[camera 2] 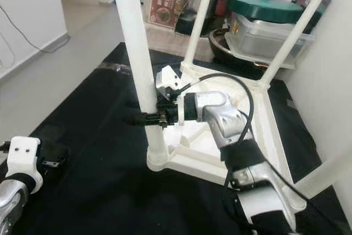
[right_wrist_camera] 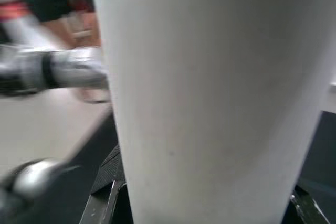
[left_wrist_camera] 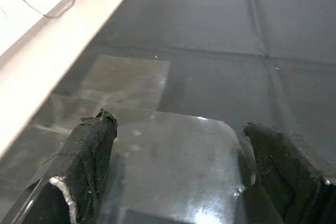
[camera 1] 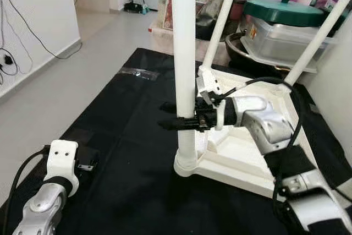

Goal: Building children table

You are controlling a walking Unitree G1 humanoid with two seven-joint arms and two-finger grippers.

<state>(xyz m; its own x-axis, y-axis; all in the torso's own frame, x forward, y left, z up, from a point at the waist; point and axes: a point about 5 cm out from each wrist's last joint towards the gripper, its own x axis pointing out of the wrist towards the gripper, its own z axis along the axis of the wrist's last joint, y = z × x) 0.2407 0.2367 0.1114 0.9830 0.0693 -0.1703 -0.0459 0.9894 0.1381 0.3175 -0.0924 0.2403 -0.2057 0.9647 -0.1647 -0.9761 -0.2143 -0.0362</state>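
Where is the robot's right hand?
The right gripper is in the middle of the eye views, its fingers closed around the near white leg that stands in a corner of the upturned tabletop on the black mat.

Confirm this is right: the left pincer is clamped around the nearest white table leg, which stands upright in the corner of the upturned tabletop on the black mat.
Wrong arm. The right pincer is clamped around the nearest white table leg, as the left eye view shows. The left pincer hangs open over the black mat. The rest holds: the leg stands upright in the corner of the upturned tabletop.
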